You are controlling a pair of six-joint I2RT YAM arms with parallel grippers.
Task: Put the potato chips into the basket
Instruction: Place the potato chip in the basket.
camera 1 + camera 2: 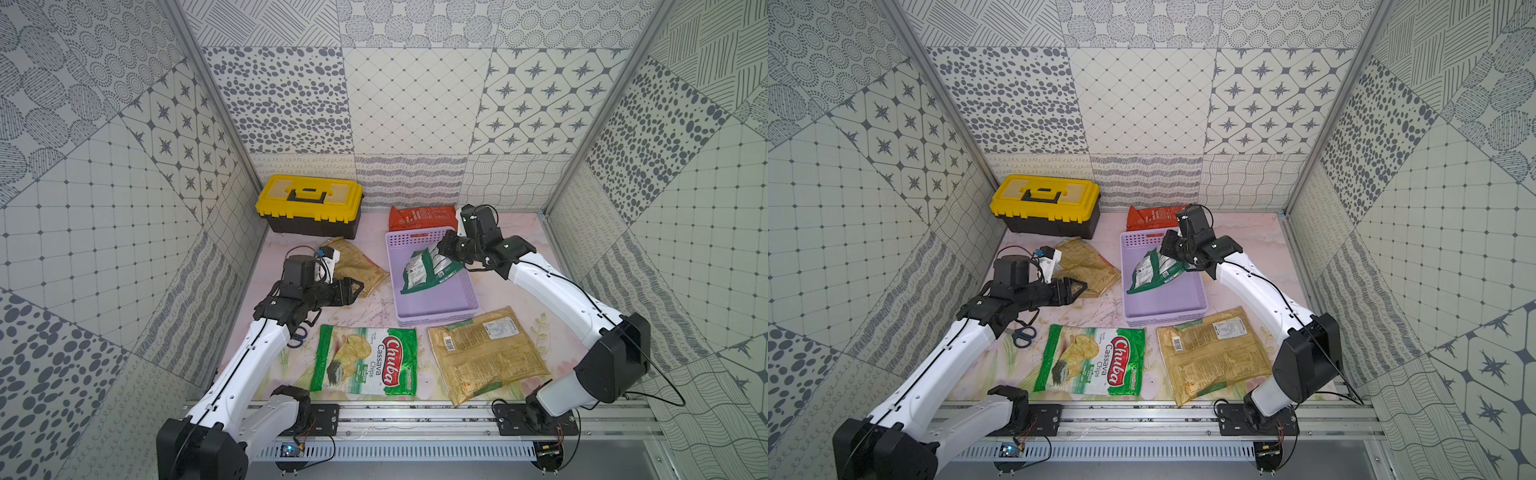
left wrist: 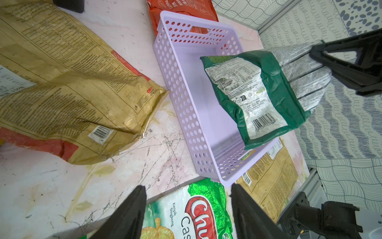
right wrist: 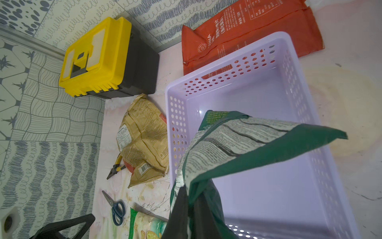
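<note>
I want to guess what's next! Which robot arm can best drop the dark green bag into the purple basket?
The right arm: the right gripper is shut on the dark green bag above the basket. The left gripper is open, empty, off to the side.

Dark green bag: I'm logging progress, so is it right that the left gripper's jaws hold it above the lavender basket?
No. The right gripper holds the dark green bag in its jaws above the lavender basket. The left gripper is open and empty, as both top views show.
</note>
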